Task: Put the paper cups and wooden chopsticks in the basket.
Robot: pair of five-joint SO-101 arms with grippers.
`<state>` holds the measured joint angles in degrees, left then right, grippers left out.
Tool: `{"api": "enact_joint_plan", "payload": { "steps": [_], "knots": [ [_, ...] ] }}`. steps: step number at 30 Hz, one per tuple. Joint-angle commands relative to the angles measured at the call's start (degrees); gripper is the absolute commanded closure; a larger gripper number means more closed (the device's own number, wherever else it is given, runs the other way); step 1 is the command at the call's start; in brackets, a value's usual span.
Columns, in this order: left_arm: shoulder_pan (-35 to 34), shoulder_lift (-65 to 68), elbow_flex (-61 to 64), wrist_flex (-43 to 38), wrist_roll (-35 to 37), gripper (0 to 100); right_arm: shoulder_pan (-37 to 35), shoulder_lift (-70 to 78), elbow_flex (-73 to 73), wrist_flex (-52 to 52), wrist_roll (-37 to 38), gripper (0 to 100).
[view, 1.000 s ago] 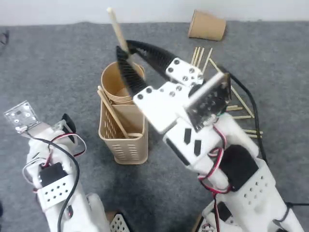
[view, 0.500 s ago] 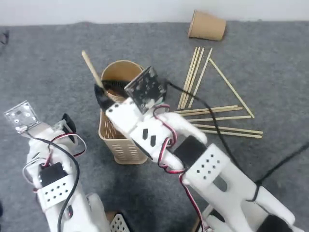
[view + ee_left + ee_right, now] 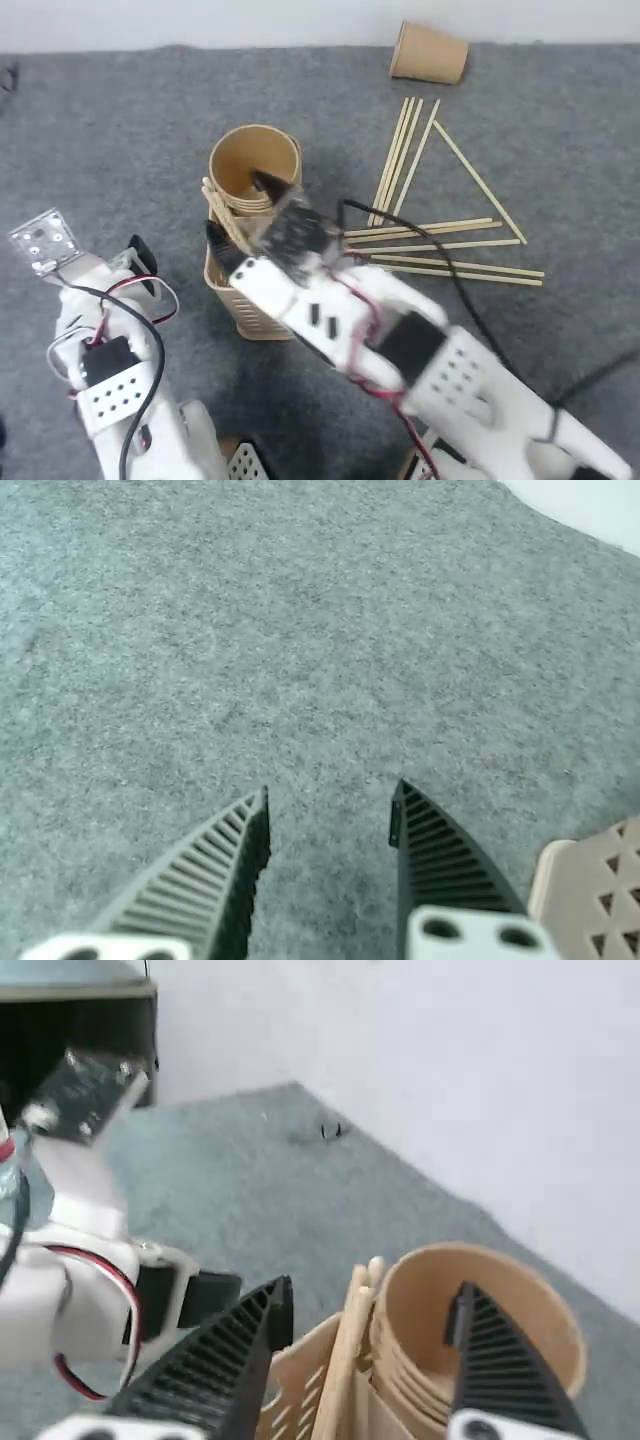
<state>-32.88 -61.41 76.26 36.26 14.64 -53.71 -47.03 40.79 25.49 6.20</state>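
A beige slotted basket (image 3: 262, 318) stands on the grey carpet, holding stacked paper cups (image 3: 254, 166) and several wooden chopsticks (image 3: 224, 214) leaning in its left side. My right gripper (image 3: 240, 212) hovers open just above them, one finger on each side, gripping nothing. From its wrist I see the cups (image 3: 432, 1305), the chopsticks (image 3: 350, 1332) and the basket (image 3: 308, 1372) below the right gripper (image 3: 375, 1290). One loose paper cup (image 3: 428, 52) lies on its side at the back. Several loose chopsticks (image 3: 405, 150) are scattered to the right. My left gripper (image 3: 328, 810) stands open over bare carpet.
The left arm (image 3: 105, 345) sits at the front left, close to the basket's left wall; a basket corner (image 3: 592, 900) shows beside its finger. The loose chopsticks (image 3: 450, 245) lie beyond the right arm. A white wall edges the carpet at the back.
The right arm swung down and left with a chopstick that it held high, lowered it into the basket's left side and opened. The left arm has not moved.
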Motion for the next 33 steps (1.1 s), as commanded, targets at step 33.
{"api": "enact_joint_plan", "payload": {
  "steps": [33],
  "knots": [
    [0.35,-0.97,0.4,-1.32,-0.7,81,60.7,58.68,-48.18,27.74,37.54,80.4]
  ]
}}
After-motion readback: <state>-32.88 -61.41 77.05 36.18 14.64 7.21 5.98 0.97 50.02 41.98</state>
